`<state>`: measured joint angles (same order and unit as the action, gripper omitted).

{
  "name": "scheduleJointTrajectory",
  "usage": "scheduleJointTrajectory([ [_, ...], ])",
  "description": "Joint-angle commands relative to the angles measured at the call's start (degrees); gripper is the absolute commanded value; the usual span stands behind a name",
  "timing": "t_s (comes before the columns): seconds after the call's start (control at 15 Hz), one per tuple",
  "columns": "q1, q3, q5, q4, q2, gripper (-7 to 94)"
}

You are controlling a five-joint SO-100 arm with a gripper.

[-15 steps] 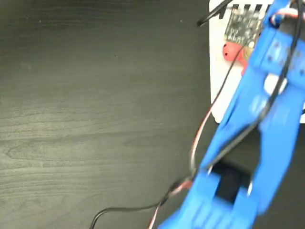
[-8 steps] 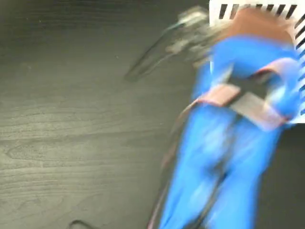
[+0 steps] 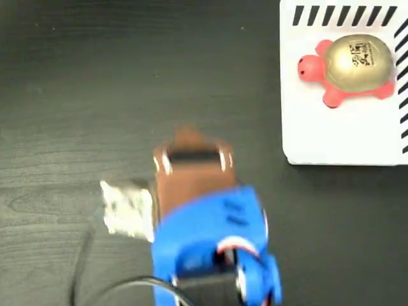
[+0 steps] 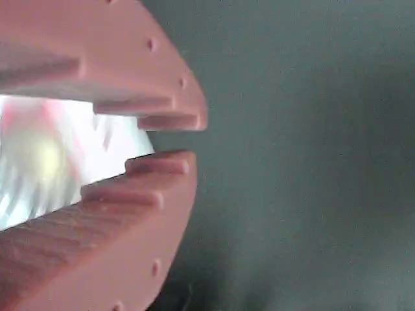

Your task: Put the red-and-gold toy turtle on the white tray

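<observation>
the small rubbery red-and-gold toy turtle (image 3: 347, 69) is seen in the fixed view lying on the large flat white tray (image 3: 331, 137) with black diagonal stripes along its edges, in the upper right corner of the picture. its coral-red head is turned to the left, and its shiny gold shell with a dark square mark faces up. the turtle is held by nothing and is touched only by the tray.

the blue arm's brown two-finger gripper (image 3: 188, 150) is found well apart from the turtle, down and to the left of the tray, over the dark wood-grain table (image 3: 76, 95). in the wrist view the gripper (image 4: 185, 139) is seen with its two ridged brown fingers (image 4: 149, 188) slightly parted, a narrow gap left between the tips, and nothing is held between them. behind the fingers a blurred bright patch is seen, too smeared to be identified.
</observation>
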<state>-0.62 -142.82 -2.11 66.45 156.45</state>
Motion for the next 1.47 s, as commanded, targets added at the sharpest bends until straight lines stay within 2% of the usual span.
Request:
scheduleJointTrajectory([
  [0.0, -2.20, -8.79, 0.53, 0.53, 10.20, 0],
  [0.2, -5.19, -14.77, 1.05, 5.19, 19.86, 0],
  [0.47, -5.27, -22.94, 0.70, 6.42, 27.95, 0],
  [1.4, -5.19, -24.43, -0.53, 6.50, 29.88, 0],
])
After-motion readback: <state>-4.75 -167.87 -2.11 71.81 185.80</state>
